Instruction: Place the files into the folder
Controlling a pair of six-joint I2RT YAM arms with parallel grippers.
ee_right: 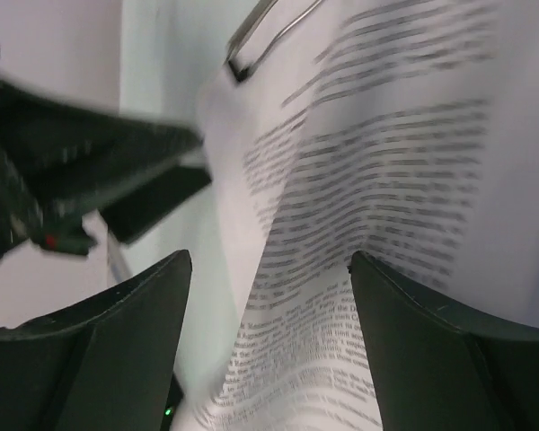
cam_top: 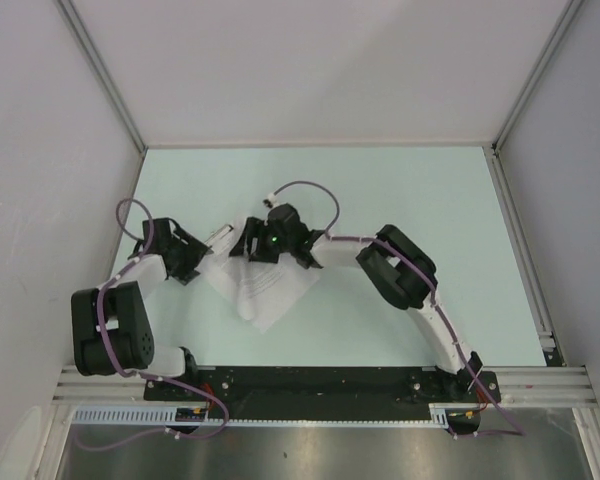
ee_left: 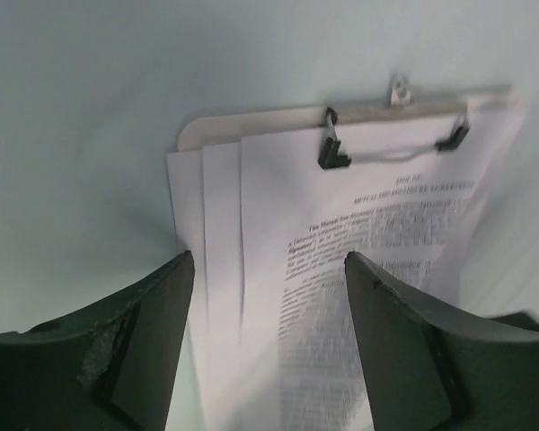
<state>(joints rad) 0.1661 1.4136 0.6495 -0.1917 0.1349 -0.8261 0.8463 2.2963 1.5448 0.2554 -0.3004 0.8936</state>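
Both wrists show files under clip on folder, left gripper spread, right gripper spread, files perhaps buckled

The left arm folds sharply at its elbow, and the left gripper is pointed forward with its jaws spread wide. The right arm arcs leftward. The right gripper is likewise spread, close beside the left one.

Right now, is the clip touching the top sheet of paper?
Touching. The left wrist view shows the clip's wire and black tips lying on the top sheet, pinning it to the clipboard.
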